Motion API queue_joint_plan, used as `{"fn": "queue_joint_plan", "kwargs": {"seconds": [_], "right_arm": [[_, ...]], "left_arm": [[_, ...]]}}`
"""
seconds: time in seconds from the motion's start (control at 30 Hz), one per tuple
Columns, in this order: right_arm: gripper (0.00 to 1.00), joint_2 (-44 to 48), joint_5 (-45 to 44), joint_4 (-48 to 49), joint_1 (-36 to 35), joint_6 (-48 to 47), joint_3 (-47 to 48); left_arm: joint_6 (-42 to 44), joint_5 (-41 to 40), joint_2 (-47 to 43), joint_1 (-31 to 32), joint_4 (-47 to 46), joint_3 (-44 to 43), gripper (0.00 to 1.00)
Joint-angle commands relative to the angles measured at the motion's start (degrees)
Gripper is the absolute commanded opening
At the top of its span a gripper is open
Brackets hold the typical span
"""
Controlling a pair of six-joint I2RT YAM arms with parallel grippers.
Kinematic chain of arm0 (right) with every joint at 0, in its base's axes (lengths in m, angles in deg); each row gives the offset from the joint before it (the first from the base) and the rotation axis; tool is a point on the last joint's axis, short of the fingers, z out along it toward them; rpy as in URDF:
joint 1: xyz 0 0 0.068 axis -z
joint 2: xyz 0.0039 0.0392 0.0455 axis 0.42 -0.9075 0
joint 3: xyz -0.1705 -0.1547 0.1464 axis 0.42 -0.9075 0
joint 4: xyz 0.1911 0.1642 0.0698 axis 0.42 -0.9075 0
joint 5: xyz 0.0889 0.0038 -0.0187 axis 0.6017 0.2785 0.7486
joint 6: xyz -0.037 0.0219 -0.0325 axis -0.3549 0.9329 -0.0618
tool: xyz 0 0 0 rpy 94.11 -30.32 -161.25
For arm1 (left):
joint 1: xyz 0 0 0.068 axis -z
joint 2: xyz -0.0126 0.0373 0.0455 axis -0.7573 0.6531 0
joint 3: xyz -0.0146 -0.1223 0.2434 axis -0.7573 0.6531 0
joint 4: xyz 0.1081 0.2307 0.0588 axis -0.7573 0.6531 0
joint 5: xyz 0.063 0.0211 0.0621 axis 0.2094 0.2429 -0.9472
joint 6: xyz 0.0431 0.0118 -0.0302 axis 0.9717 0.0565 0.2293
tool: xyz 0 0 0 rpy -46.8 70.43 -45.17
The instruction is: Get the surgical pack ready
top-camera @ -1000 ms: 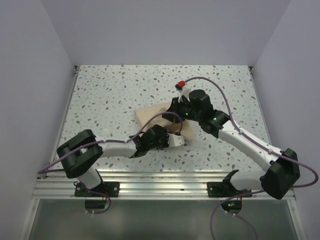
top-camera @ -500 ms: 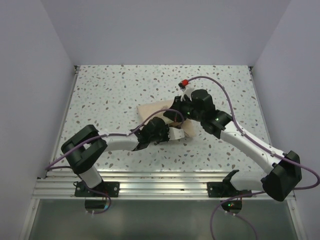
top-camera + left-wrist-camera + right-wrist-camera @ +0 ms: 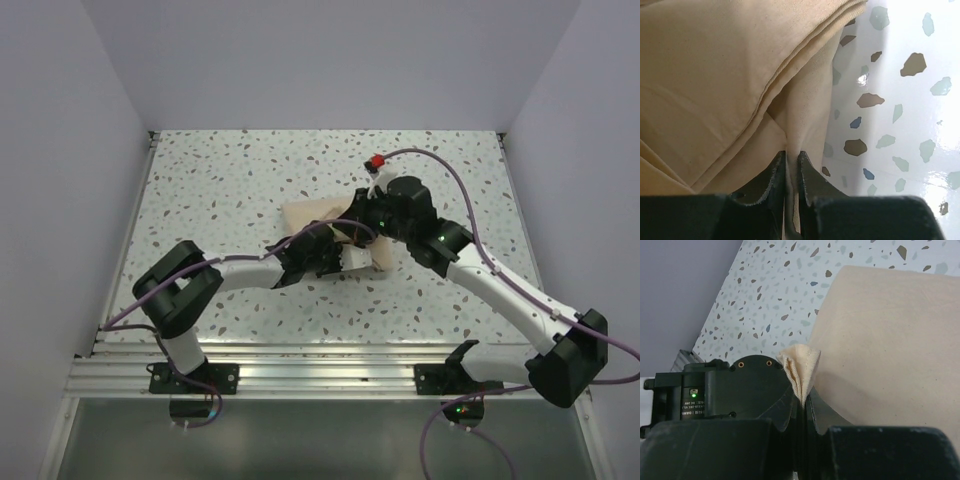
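Note:
The surgical pack shows as a folded beige cloth bundle [image 3: 312, 214] in the middle of the speckled table [image 3: 220, 180]. My left gripper [image 3: 347, 259] is at the middle of the bundle's near edge. In the left wrist view it [image 3: 791, 156] is shut on a thin edge of the cloth [image 3: 715, 75], whose layered folds run up and to the right. My right gripper [image 3: 356, 227] reaches in from the right. In the right wrist view it [image 3: 804, 401] is shut on a bunched corner of the cloth [image 3: 890, 340]. The two grippers sit close together, the right one higher.
Grey walls close in the table on the left, back and right. An aluminium rail [image 3: 320, 365] runs along the near edge by the arm bases. The left gripper's black body [image 3: 730, 385] sits right beside the right fingers. Purple cables loop over both arms.
Both grippers have moved a little toward the far side, still shut on the cloth. The bundle has shifted with them, and the left arm has stretched out further.

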Motion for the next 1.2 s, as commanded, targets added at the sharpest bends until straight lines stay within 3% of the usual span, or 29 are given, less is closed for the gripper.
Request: {"fn": "queue_joint_plan", "kwargs": {"seconds": [0.0, 0.37, 0.7, 1.17], "right_arm": [[0.0, 2.17, 1.9, -3.24, -0.66, 1.51, 6.48], [0.0, -0.29, -1.26, -2.72, -0.66, 1.42, 6.14], [0.0, -7.85, -6.96, -7.38, -0.66, -2.53, 20.89], [0.0, -11.19, -8.46, -10.8, -0.39, -4.73, 30.3]], "left_arm": [[-1.61, -2.73, 2.62, -3.97, 3.8, -2.94, 0.0], [-1.17, -2.72, 0.35, -3.89, 2.22, -3.12, 0.0], [1.73, -3.78, -0.09, -2.13, 2.57, -2.42, 0.0], [1.21, -3.61, 2.36, -2.13, 4.07, -4.61, 0.0]]}}
